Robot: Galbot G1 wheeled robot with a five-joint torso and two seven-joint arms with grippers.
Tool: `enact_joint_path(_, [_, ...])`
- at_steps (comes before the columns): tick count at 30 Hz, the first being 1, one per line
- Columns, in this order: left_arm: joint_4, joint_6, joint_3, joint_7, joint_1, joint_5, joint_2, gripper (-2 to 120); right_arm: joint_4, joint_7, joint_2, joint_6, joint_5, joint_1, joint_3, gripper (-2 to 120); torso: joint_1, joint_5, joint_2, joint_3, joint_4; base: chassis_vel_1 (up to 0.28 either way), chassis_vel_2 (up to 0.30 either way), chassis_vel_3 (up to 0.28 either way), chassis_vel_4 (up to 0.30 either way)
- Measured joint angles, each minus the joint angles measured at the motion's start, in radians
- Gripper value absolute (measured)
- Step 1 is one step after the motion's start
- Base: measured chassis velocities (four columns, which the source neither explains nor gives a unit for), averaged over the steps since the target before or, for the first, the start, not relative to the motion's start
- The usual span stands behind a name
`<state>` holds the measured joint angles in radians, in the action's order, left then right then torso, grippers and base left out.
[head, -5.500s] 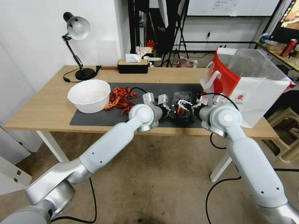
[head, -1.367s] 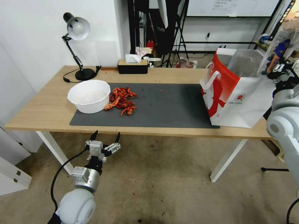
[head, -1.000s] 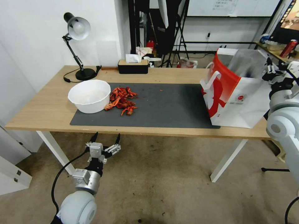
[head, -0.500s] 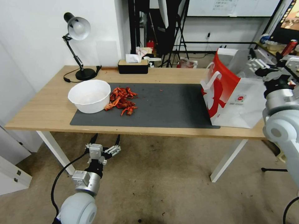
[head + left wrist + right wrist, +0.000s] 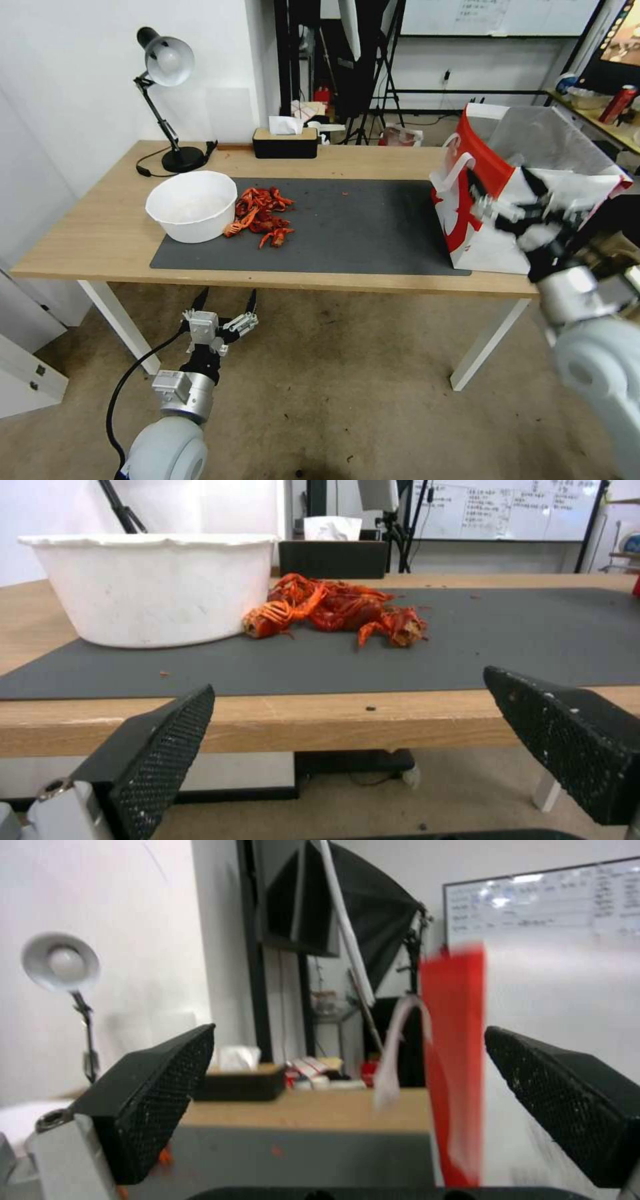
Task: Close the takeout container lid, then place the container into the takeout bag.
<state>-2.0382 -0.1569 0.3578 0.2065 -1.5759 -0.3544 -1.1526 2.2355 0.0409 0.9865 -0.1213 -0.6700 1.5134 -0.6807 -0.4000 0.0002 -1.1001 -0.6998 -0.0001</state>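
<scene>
The large red-and-white paper takeout bag (image 5: 497, 200) with white handles and a clear plastic liner is seen standing at the right end of the wooden table (image 5: 100, 233), partly on the dark grey mat (image 5: 360, 227). The right gripper (image 5: 510, 190) is held in front of the bag's near face, blurred, with its black fingers spread apart and nothing held between them; in the right wrist view the bag (image 5: 457, 1055) is seen between the spread fingers. The left gripper (image 5: 223, 303) is parked low, below the table's near edge, its fingers also spread and empty. A round white plastic bowl (image 5: 191, 205) is set on the mat's left part, with a pile of red crayfish (image 5: 263, 217) just beside it on its right.
</scene>
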Motion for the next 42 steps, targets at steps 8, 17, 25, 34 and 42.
enact_joint_path(8, [0.008,-0.015,0.003,0.000,0.001,-0.010,0.002,100,-0.056,-0.010,0.137,-0.104,0.184,0.175,0.047,100,0.000,-0.0004,0.000,0.000,0.0001,0.000,0.000,0.000,0.000])
enact_joint_path(17, [0.026,-0.052,-0.007,-0.012,-0.002,0.014,-0.007,100,-0.142,-0.005,0.235,-0.163,0.300,0.240,0.124,100,0.000,-0.0002,0.000,0.000,0.0001,0.000,0.000,0.000,0.000])
enact_joint_path(25, [0.037,-0.070,-0.015,-0.020,-0.012,0.030,-0.015,100,-0.177,-0.002,0.258,-0.176,0.327,0.216,0.155,100,0.000,-0.0002,0.000,0.000,0.0001,0.000,0.000,0.000,0.000])
enact_joint_path(34, [0.042,-0.075,-0.022,-0.020,-0.019,0.038,-0.021,100,-0.184,0.000,0.256,-0.175,0.328,0.201,0.161,100,0.000,-0.0001,0.000,0.000,0.0002,0.000,0.000,0.000,0.000])
enact_joint_path(42, [0.042,-0.075,-0.023,-0.020,-0.018,0.038,-0.021,100,-0.183,0.001,0.254,-0.173,0.326,0.200,0.161,100,0.000,-0.0002,0.000,0.000,0.0001,0.000,0.000,0.000,0.000])
